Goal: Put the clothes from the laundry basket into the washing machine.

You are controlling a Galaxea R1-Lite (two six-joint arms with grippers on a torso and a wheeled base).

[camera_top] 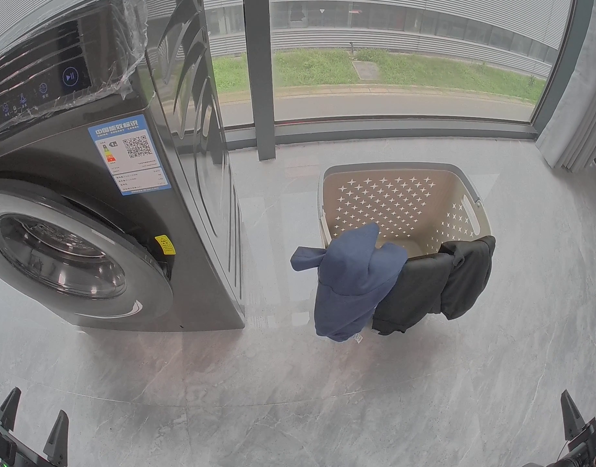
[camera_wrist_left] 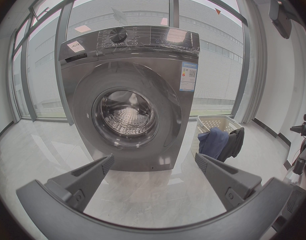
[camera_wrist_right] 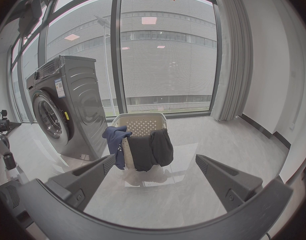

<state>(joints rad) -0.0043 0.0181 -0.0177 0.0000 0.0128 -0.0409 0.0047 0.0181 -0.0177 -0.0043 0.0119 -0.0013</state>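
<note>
Clothes: blue cloth garment (camera_top: 353,280) and black cloth garment (camera_top: 434,283) draped over beige perforated plastic laundry basket (camera_top: 402,199) rim. Spread wide, empty: left gripper (camera_wrist_left: 153,156), right gripper (camera_wrist_right: 154,157).

1. You see a glossy grey stone-look floor (camera_top: 350,390) running up to the glass.
2. Ahead of you, a tall window (camera_top: 408,8) with a dark post (camera_top: 259,66) looks onto grass (camera_top: 441,69) and a road (camera_top: 376,105).
3. A pale curtain (camera_top: 580,118) hangs at the window's right end.

bare floor (camera_top: 376,390) to basket (camera_top: 395,167); door (camera_top: 58,254) seemingly shut
</note>
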